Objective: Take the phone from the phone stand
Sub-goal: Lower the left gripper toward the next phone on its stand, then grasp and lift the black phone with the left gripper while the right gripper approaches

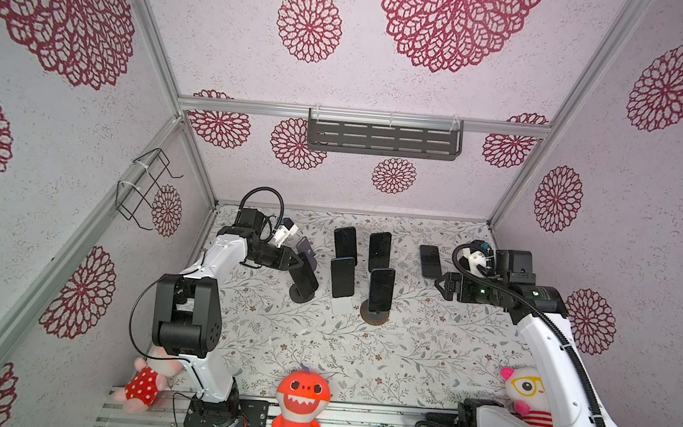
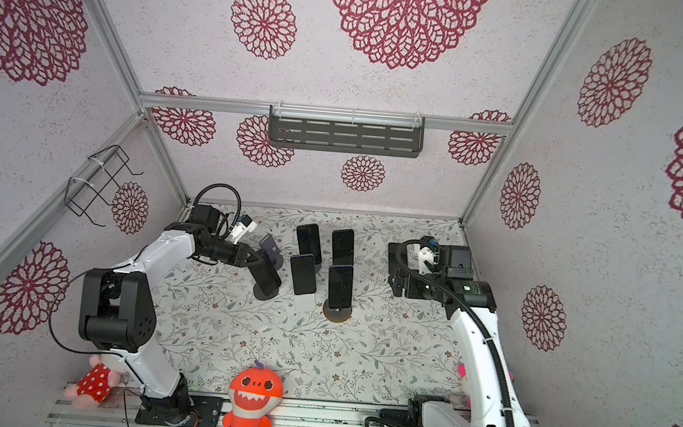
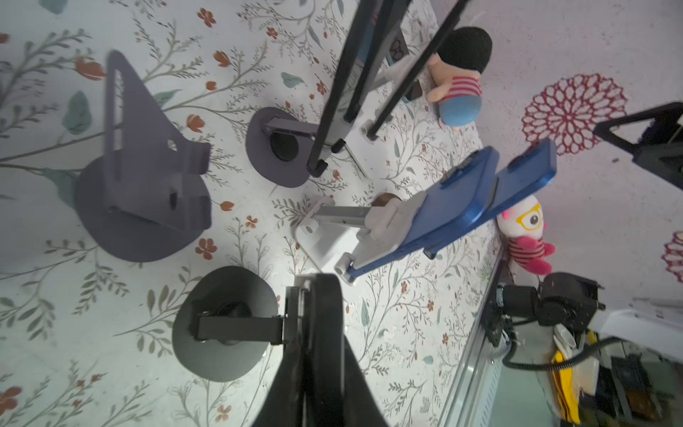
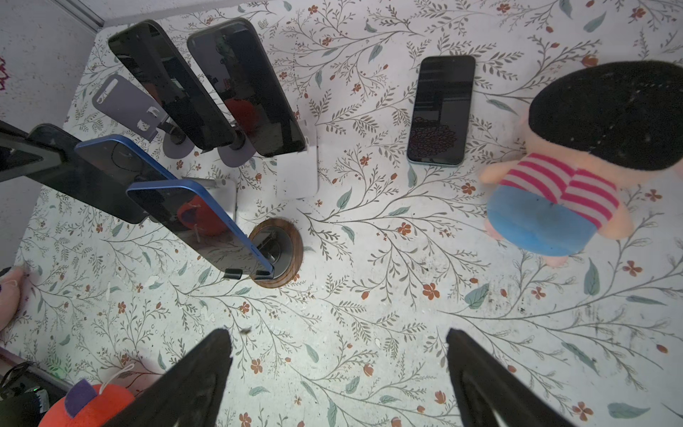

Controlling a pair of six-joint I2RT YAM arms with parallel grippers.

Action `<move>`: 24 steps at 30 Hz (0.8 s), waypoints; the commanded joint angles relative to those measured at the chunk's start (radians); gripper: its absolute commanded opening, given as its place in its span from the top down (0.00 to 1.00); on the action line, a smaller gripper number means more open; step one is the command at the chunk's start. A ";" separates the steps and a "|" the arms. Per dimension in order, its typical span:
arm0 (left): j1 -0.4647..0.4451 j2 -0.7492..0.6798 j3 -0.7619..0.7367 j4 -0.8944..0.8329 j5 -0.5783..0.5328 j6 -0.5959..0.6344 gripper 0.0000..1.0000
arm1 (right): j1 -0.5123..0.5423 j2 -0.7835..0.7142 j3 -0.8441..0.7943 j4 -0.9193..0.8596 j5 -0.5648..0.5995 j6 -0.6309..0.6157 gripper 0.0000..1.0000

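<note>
Phone (image 1: pixel 305 276) leans on the black stand (image 1: pixel 299 296), left of centre in both top views. Left pincer (image 1: pixel 301 262) is clamped on its top edge, looks set to lift it; right pincer (image 4: pixel 338 332) is wide open and empty.

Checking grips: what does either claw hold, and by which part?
Left claw pinches the phone on the black stand by its top end; right claw is open, holding nothing.
</note>
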 commanded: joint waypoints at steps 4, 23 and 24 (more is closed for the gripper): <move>-0.003 -0.045 -0.003 0.024 -0.017 -0.019 0.86 | -0.002 -0.036 -0.013 0.037 0.012 0.024 0.07; -0.002 -0.260 0.083 -0.025 -0.220 -0.277 1.00 | 0.055 0.029 0.159 -0.033 0.033 0.021 0.15; 0.001 -0.278 0.095 -0.042 -0.236 -0.296 1.00 | 0.074 0.040 0.183 -0.039 0.040 0.020 0.16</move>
